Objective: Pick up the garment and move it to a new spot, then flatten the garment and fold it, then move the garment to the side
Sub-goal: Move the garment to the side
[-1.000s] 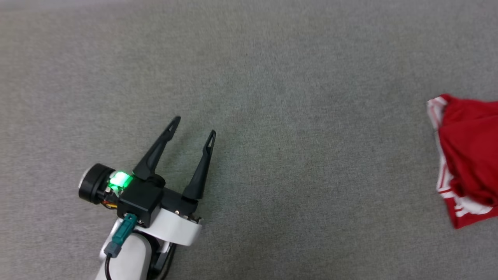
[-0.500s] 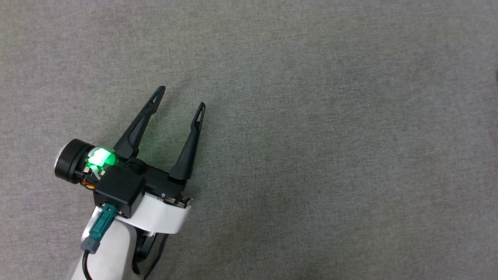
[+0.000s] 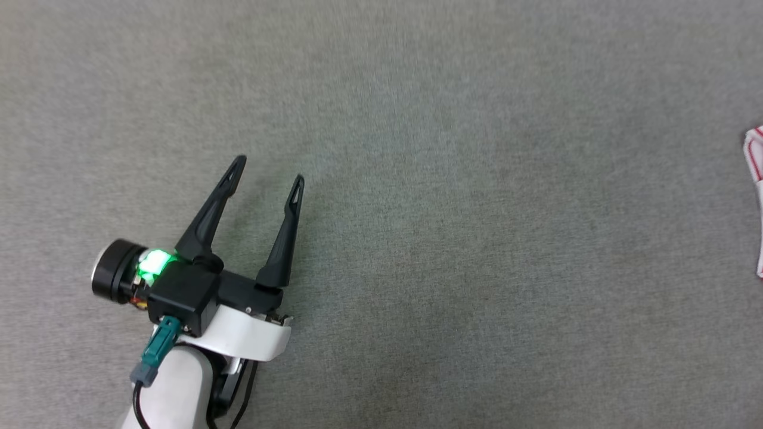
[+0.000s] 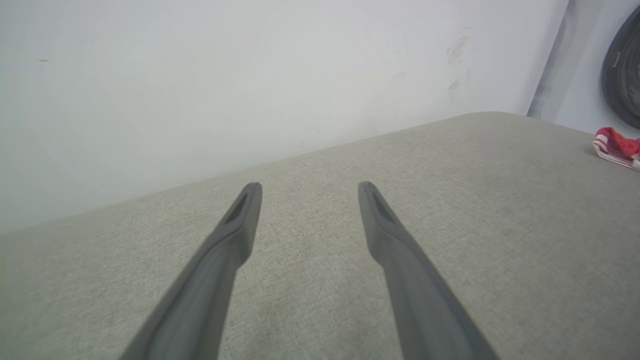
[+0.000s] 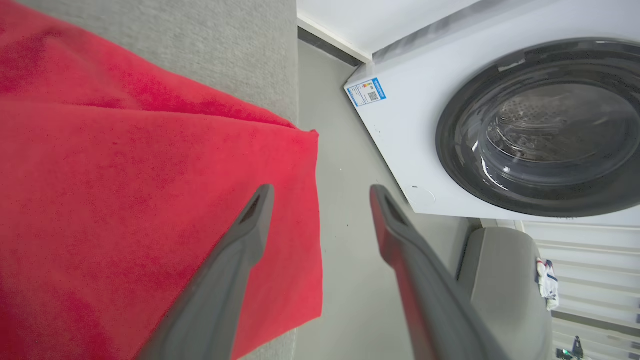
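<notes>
While the left pincer [image 3: 267, 171] hovers over the near left part of the grey fabric-covered counter [image 3: 453, 250], its two long dark fingers are spread wide with nothing between them. From its own wrist camera the same left pincer [image 4: 310, 187] points across bare grey cloth towards a plain white wall [image 4: 200, 75] beyond the counter's far edge.

Way over at the right edge of the counter lies the red soft jersey T-shirt with red-and-white striped trim [image 3: 758, 167]; from the head camera just a pale striped sliver of it peeks in. The left wrist camera catches it as a small red heap [image 4: 616, 149] far off to the right, well apart from that pincer.

The right pincer [image 5: 321, 189] hangs just above the shirt [image 5: 125, 200], its fingers standing apart and pinching nothing. Red cloth spreads flat beneath its left finger, right up to the counter's edge; whether it overhangs, I cannot tell. Beyond that edge are a grey floor [image 5: 340, 250] and a white front-loading washing machine [image 5: 400, 125] with a dark round door.
</notes>
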Robot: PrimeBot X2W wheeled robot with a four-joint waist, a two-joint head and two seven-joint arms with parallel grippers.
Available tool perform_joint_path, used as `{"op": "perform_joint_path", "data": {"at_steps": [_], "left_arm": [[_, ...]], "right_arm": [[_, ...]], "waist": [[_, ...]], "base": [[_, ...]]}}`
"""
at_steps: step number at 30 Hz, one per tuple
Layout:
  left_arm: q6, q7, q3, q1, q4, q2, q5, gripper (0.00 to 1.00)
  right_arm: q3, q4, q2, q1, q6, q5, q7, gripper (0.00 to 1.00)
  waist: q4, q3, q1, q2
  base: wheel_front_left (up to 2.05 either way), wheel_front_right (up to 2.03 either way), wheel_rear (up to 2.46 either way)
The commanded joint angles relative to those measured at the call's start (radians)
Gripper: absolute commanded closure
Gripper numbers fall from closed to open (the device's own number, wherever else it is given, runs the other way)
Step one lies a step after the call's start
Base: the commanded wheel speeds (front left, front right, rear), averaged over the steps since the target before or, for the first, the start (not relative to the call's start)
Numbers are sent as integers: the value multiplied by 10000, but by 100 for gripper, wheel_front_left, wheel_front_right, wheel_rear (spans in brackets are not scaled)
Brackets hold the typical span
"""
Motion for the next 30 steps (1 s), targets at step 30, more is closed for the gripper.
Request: {"op": "perform_joint_path", "data": {"at_steps": [30], "left_arm": [[376,-22,1126,2997,1153,-873,-603,0]], "right_arm": [[1337,-6195,5927,5131,-16,3028,-3978,0]], "waist": [[1004,-4315,-1,0]], "base": [[0,0,0]]}}
